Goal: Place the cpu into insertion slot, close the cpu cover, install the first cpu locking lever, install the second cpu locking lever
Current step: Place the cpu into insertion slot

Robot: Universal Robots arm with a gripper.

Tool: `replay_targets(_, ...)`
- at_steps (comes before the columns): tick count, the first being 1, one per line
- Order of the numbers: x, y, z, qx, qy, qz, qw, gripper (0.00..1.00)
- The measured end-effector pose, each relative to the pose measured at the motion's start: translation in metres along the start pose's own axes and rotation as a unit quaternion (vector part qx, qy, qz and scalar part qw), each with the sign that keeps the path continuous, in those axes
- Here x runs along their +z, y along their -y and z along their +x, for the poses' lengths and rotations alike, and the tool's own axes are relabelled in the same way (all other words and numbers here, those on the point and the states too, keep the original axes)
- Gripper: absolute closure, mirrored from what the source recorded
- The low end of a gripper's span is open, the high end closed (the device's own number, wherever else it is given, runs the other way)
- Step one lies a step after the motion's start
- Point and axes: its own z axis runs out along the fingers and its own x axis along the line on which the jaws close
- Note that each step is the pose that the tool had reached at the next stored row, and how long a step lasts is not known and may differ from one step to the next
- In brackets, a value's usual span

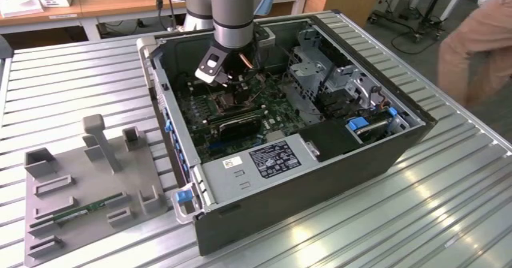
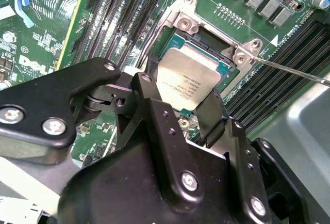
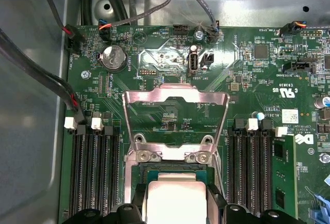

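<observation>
**Fig. — My gripper (image 2: 181,89) clamped on the cpu (image 2: 188,74) over the insertion slot (image 2: 206,42).**

Nearest my wrist cameras, the black fingers (image 2: 209,115) pinch two opposite edges of the cpu. Its silver face carries fine print. It hangs tilted just above the slot, and I cannot tell whether they touch. Beyond it, the cpu cover (image 3: 175,97) lies swung back, open, with white lettering on the green board (image 3: 242,64) around it. Farthest off, in the exterior view, the computer case (image 1: 320,196) bears a printed label (image 1: 274,158) and rests on the ribbed table (image 1: 448,220).
</observation>
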Motion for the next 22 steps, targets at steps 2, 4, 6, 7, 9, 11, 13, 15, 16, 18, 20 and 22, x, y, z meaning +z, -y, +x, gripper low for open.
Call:
replay_targets(2,0.0003,0.0,0.0,0.0,-0.0002,-0.0001,1.0,0.46)
replay_targets(4,0.0006,0.0,0.0,0.0,-0.0002,0.0,1.0,0.46)
replay_targets(6,0.0006,0.0,0.0,0.0,-0.0002,0.0,1.0,0.46)
replay_targets(7,0.0007,0.0,0.0001,0.0,-0.0004,0.0,1.0,0.46)
replay_targets(9,0.0008,0.0,0.0002,0.0,-0.0006,0.0,1.0,0.46)
replay_targets(11,0.0003,0.0,0.0002,0.0,-0.0006,0.0,1.0,0.46)
replay_targets(13,-0.0009,-0.0001,0.0003,0.0,-0.0006,-0.0001,1.0,0.46)
replay_targets(15,-0.0019,-0.0001,0.0003,0.0,-0.0006,-0.0001,1.0,0.46)
replay_targets(16,-0.002,-0.0002,0.0003,0.0,-0.0007,-0.0001,1.0,0.46)
replay_targets(18,-0.002,-0.0002,0.0003,0.0,-0.0007,-0.0001,1.0,0.46)
replay_targets(20,-0.0018,-0.0001,0.0002,0.0,-0.0006,-0.0001,1.0,0.46)
replay_targets(22,-0.0013,0.0,0.0002,0.0,-0.0008,-0.0001,1.0,0.46)
